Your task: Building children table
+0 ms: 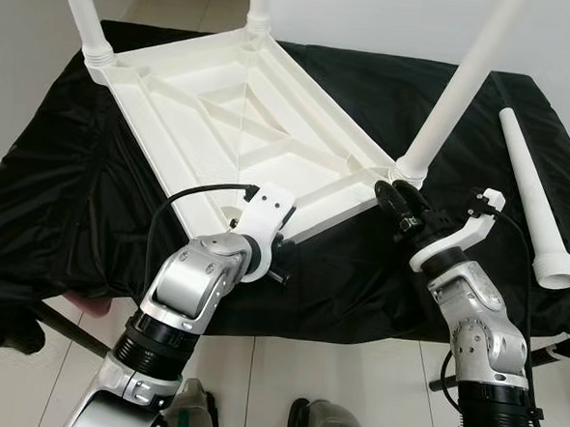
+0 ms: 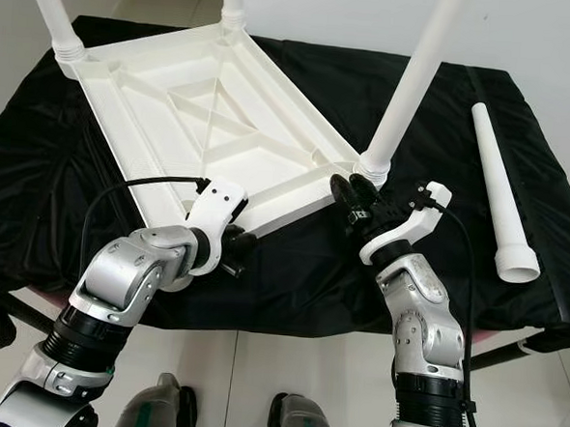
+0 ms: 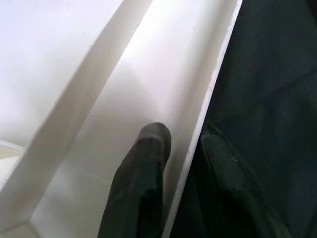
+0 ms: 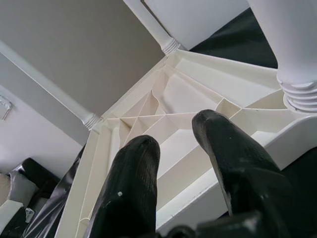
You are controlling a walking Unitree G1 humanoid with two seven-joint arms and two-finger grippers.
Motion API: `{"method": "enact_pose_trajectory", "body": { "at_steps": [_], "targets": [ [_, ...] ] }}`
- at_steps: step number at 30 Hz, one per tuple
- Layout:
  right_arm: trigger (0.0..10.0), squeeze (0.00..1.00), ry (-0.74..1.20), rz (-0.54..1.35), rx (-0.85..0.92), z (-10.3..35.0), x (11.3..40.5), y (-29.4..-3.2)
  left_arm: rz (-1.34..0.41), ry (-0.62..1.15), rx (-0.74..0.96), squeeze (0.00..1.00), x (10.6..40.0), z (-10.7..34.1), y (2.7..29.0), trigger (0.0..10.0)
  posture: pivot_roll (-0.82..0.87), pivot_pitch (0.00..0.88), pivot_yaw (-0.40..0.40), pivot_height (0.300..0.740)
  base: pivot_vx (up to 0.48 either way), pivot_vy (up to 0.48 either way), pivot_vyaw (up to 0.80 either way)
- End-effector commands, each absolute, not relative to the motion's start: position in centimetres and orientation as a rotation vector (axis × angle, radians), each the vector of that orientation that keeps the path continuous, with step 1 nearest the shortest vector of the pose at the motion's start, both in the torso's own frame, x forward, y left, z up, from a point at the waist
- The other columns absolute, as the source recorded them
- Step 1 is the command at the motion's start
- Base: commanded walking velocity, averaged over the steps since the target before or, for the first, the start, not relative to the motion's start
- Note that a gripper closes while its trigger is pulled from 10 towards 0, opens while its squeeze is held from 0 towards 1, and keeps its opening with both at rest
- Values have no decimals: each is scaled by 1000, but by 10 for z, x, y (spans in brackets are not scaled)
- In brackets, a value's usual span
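Note:
A white plastic children's table [image 1: 243, 114] lies upside down on a black-draped table [image 1: 63, 200]. Three white legs stand up from its corners: far left [image 1: 82, 12], far middle [image 1: 259, 4] and near right [image 1: 457, 98]. Another leg [image 1: 533, 195] lies loose on the cloth at the right. My left gripper [image 3: 185, 144] is at the near rim [image 3: 210, 94], one finger inside the rim and the other outside against the cloth, pinching it. By the near right corner my right gripper [image 1: 394, 199] stands open just below that leg's socket [image 4: 297, 94], with nothing between its fingers.
The black cloth hangs over the front edge just above my feet [image 1: 320, 424] on the pale tiled floor. A white wall runs behind the table. Bare cloth lies between the white table and the loose leg. Dark frame bars [image 1: 74, 331] stick out under the front edge.

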State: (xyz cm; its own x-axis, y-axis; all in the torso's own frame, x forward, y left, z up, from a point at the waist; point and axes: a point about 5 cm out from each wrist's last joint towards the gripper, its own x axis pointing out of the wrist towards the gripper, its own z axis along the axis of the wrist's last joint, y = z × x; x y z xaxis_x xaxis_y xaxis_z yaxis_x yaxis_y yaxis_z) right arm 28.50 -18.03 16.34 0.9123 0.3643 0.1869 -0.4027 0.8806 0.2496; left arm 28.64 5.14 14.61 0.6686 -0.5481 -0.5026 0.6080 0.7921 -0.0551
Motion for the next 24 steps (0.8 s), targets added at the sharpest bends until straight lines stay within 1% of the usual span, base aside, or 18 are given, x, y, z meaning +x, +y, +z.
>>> {"method": "enact_pose_trajectory", "body": {
  "at_steps": [1, 4, 5, 6, 7, 8, 9, 10, 20, 21, 22, 24],
  "targets": [
    [10000, 0, -142, 398, 285, 165, 285, -181, -503, 390, 139, 0, 300, 173, 57, 0, -117, 47, -9, 740, 0, 0, 0],
    [10000, 0, -141, 397, 284, 165, 285, -181, -465, 395, 127, 0, 303, 173, 59, 0, -116, 48, -10, 740, 0, 0, 0],
    [10000, 0, -142, 396, 283, 165, 286, -181, -423, 399, 115, 0, 307, 173, 62, 0, -117, 49, -9, 740, 0, 0, 0],
    [10000, 0, -142, 396, 283, 165, 286, -181, -391, 404, 106, 0, 309, 172, 63, 627, -117, 50, -10, 740, 0, 0, 0],
    [10000, 0, -142, 396, 283, 165, 286, -181, -391, 404, 106, 0, 309, 172, 63, 627, -117, 50, -10, 740, 0, 0, 0],
    [10000, 0, -143, 396, 282, 166, 286, -181, -370, 405, 104, 0, 311, 172, 63, 6078, -118, 51, -10, 740, 0, 0, 0],
    [10000, 0, -143, 396, 282, 166, 286, -181, -370, 405, 104, 0, 311, 172, 63, 6078, -118, 51, -10, 740, 0, 0, 0],
    [10000, 0, -144, 397, 282, 166, 286, -180, -367, 400, 108, 0, 313, 172, 62, 10000, -119, 52, -11, 740, 0, 0, 0],
    [10000, 0, -144, 392, 278, 167, 285, -181, -410, 345, 120, 0, 314, 181, 49, 10000, -125, 62, -7, 740, 0, 0, 0],
    [10000, 0, -144, 390, 278, 167, 285, -181, -421, 341, 119, 341, 314, 182, 48, 10000, -125, 62, -7, 740, 0, 0, 0],
    [10000, 0, -144, 388, 277, 167, 285, -181, -431, 335, 108, 1000, 313, 183, 46, 10000, -126, 63, -4, 740, 0, 0, 0],
    [10000, 0, -144, 388, 277, 167, 285, -181, -431, 335, 108, 1000, 313, 183, 46, 10000, -126, 63, -4, 740, 0, 0, 0]
  ]
}}
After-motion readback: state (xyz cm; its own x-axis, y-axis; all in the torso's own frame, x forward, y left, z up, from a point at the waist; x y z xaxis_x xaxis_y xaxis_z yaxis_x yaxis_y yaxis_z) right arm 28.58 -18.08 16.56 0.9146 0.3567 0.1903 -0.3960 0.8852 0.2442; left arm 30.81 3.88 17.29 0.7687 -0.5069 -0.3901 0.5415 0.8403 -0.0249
